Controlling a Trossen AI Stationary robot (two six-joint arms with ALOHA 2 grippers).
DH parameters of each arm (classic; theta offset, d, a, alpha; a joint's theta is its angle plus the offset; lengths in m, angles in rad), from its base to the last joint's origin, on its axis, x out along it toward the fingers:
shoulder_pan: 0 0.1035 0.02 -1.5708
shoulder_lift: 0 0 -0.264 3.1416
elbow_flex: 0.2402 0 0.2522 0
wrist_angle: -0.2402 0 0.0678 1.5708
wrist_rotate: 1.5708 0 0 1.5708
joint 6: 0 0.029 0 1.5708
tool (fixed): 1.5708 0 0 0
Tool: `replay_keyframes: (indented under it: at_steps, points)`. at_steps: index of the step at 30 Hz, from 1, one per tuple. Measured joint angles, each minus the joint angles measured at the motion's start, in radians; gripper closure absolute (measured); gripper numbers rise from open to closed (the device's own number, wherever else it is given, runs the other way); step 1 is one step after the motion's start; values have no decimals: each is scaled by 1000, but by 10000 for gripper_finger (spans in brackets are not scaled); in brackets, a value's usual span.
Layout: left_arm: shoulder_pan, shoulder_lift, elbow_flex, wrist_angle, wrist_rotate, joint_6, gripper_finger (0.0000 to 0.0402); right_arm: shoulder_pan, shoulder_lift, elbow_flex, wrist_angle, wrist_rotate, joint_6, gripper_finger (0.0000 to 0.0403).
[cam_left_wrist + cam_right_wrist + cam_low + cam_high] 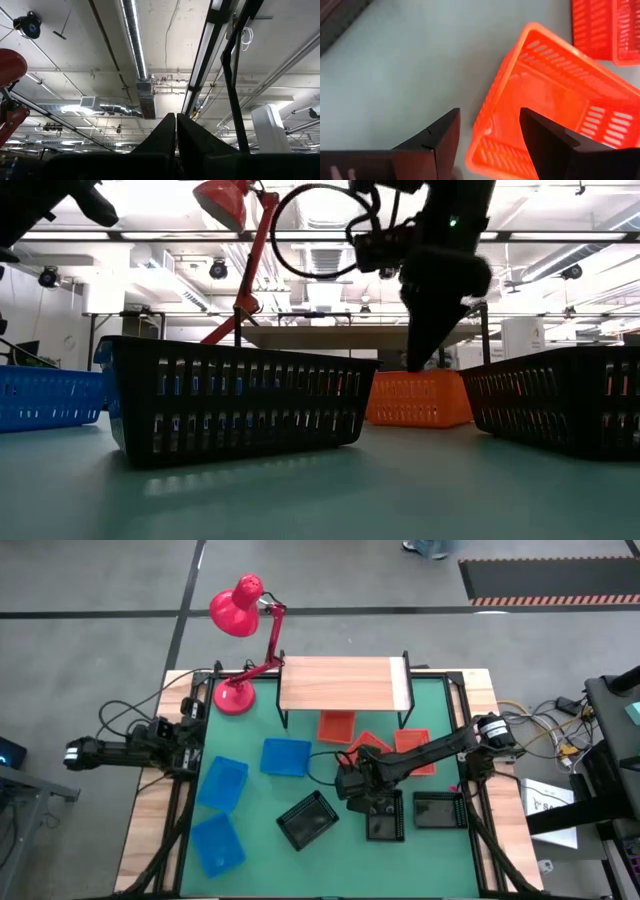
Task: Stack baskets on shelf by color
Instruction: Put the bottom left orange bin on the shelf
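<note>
**Right claw spread over an orange basket's corner**

Our right claw (490, 135) hangs with its two dark fingers spread apart, straddling the corner wall of an orange basket (555, 105) without pinching it; one finger sits outside on the green bench, the other over the basket's inside. Only the right wrist view shows this. From above, the right claw (352, 780) is just a dark mass near the bench's centre, over the middle orange basket (368, 746). Our left claw (176, 131) waits with fingers pressed together, pointing up at the ceiling; the overhead view places its arm off the bench edge at 9 o'clock.

From above we count three orange baskets at about 1 o'clock of centre, one (337, 726) partly under the shelf (343, 683) and another (415, 752) to the right. Three blue baskets (286, 756) spread toward 8 o'clock, and three black baskets (308, 819) sit along 5 to 6 o'clock. The shelf top is bare.

The low view adds a black basket (235, 406) looming close and an orange one (418, 399) behind it.

The bench (260, 865) has a green mat in a pale wood border. A red desk lamp (238, 608) stands at 11 o'clock. The room has a grey floor, with ducts and strip lights overhead.

The baskets are shallow, rectangular, with slotted plastic walls; the shelf is light wood on thin black legs.
</note>
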Motion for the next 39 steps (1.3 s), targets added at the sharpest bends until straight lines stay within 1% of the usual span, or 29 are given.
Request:
replay_keyframes:
  at_steps: [7, 10, 14, 26, 33, 39]
  points:
    - [0, 0, 0, 1, 0, 0, 402, -28, 1, -64, 82, 2, -4, 205]
    - [0, 0, 0, 1, 0, 0, 402, -29, 1, -81, 122, 1, -5, 217]
    - [0, 0, 0, 1, 0, 0, 402, -31, 1, -93, 155, 0, 22, 251]
    - [0, 0, 0, 1, 0, 0, 402, -32, 1, -108, 174, -5, 99, 386]
    - [0, 0, 0, 0, 0, 2, 402, -17, -13, -96, 160, -62, 140, 391]
    - [0, 0, 0, 0, -1, 2, 402, 6, -37, -31, 80, -125, 70, 391]
